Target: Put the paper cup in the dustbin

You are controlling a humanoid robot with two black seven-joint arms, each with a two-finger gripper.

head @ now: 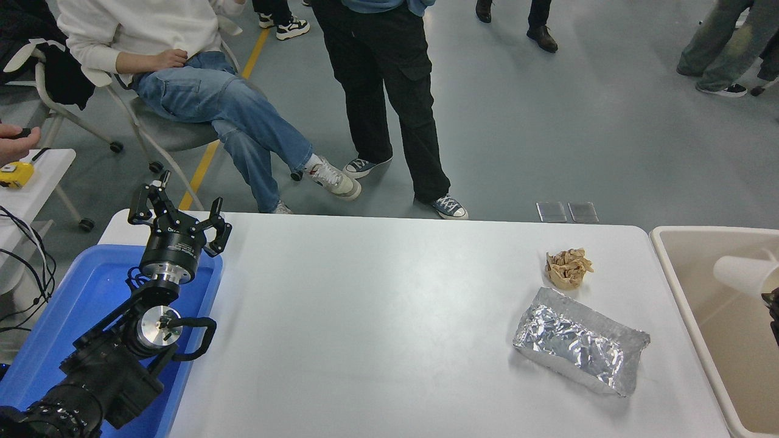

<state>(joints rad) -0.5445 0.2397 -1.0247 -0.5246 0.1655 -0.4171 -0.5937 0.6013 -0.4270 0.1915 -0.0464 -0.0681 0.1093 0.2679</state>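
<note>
Grey, glossy floor (578, 121) out past the white bench (377, 316), catching soft overhead glare. Yellow line (210, 155) running across it at upper left. Wheeled chair (152, 131) there, somebody seated; others standing around. Two small pale plates (567, 212) set into the floor, possibly covers. Second white side table (36, 182) at far left.
</note>
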